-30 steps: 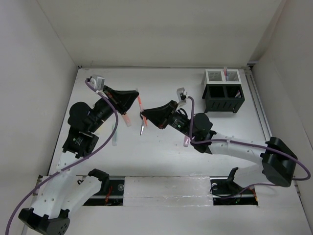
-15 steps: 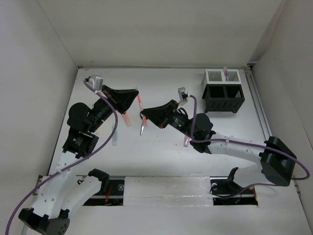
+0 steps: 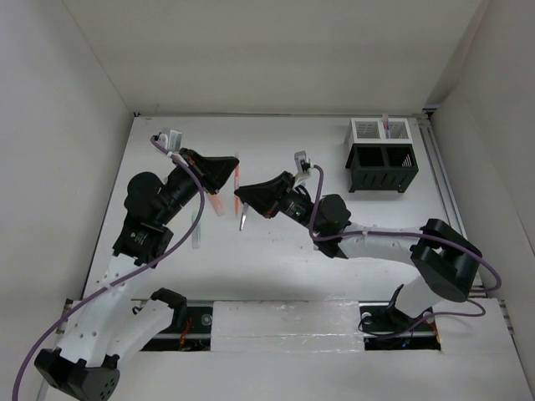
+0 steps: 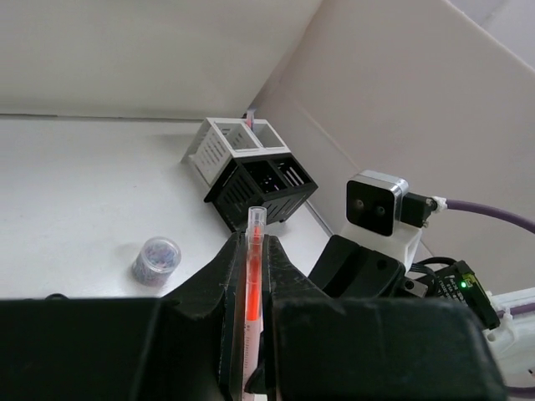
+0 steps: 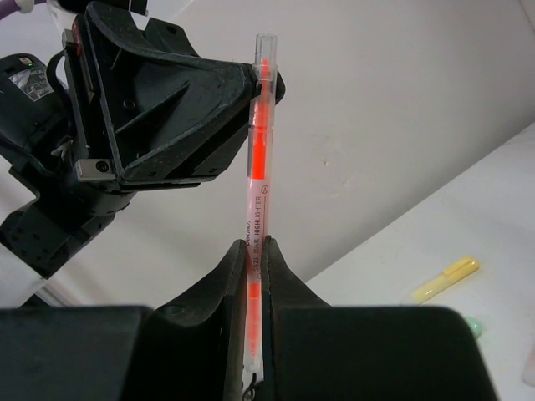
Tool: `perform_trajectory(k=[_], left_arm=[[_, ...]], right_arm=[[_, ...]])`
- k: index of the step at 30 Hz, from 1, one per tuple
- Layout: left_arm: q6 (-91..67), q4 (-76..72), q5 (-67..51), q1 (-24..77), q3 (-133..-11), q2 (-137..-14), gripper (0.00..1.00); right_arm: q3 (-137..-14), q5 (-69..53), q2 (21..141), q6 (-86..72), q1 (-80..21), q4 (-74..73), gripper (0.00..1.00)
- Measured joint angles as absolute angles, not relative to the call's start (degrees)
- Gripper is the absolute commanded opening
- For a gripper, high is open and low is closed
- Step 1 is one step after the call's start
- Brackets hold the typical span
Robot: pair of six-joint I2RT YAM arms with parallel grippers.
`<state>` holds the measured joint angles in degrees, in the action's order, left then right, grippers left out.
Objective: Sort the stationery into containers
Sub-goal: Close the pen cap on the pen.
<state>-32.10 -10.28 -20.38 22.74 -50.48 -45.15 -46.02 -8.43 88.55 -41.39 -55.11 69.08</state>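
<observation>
Lower end of orange highlighter (image 5: 258, 180) visible (past right pincer (image 5: 255, 247)).

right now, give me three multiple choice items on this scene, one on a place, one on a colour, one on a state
1. Where does the white mesh box sit relative to the black organiser?
A. on its near side
B. on its far side, joined to it
C. to its left, apart

2. What colour is the lifted highlighter?
A. green
B. purple
C. orange

3. What grips it?
A. both end effectors
B. the left only
C. the right only

Key:
1 B, the top view shows the white box joined behind the black one.
2 C, its barrel is orange in both wrist views.
3 A, the left end effector and the right end effector each pinch it.
</observation>
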Motion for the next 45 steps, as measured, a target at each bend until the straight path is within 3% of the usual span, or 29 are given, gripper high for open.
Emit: perform_trajectory(k=[45], left_arm=[[-31.1,-15.2,-14.4,22.4,-50.5,-42.7,0.00]], right_arm=[[-56.5,-17.7,89.8,-44.9,-51.4,63.3,0.00]])
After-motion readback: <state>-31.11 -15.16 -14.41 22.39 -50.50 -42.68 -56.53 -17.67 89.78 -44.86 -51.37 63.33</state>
